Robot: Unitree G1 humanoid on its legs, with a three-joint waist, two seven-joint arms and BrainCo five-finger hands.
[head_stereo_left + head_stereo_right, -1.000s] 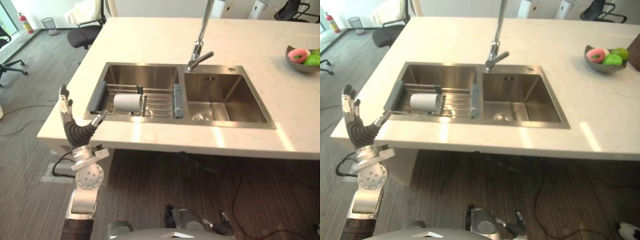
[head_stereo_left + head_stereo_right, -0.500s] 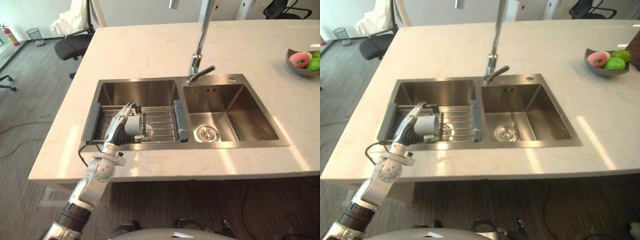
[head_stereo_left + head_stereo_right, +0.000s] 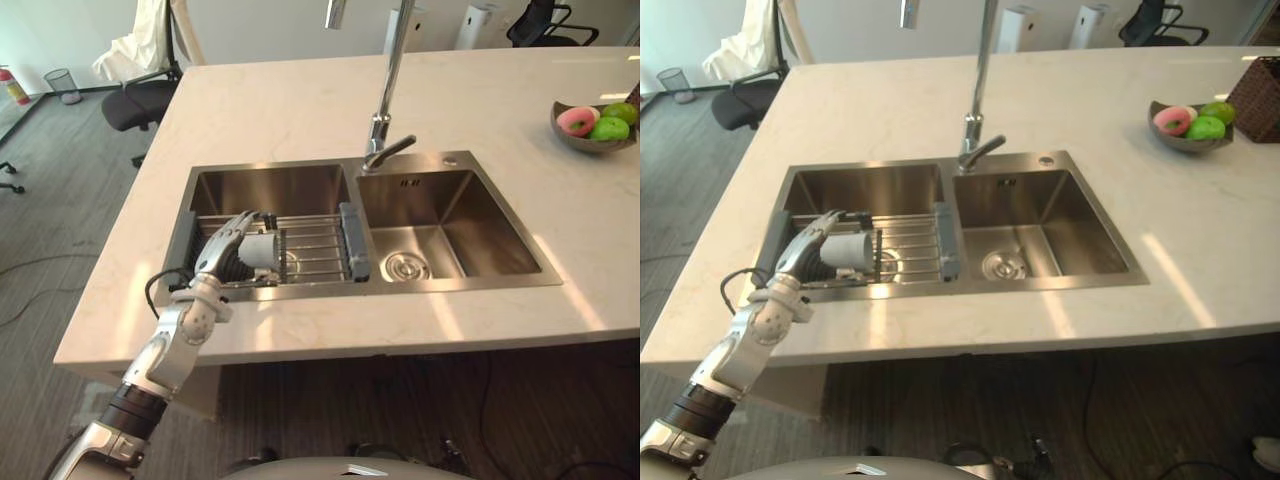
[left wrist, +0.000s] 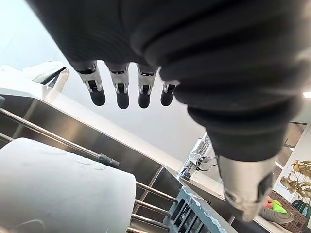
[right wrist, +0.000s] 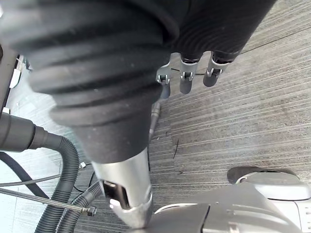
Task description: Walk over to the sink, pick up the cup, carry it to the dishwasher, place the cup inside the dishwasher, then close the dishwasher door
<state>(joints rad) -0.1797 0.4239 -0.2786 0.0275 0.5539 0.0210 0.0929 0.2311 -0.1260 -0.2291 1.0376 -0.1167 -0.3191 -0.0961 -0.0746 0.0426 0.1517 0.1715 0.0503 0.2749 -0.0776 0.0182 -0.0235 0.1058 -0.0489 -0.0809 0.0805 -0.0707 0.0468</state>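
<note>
A second ago the left robot hand [image 3: 228, 243] was raised off the corner of the bench [image 3: 300, 100]. It has since come in over the sink's left basin [image 3: 265, 188], fingers loosely spread above the white cup [image 3: 262, 250] but not closed on it. The cup lies on its side on the wire rack [image 3: 315, 250], so the grasp looks next. The faucet [image 3: 383, 140] and fruit bowl [image 3: 590, 122] stand clear. The right robot hand [image 5: 186, 80] hangs relaxed over the floor.
</note>
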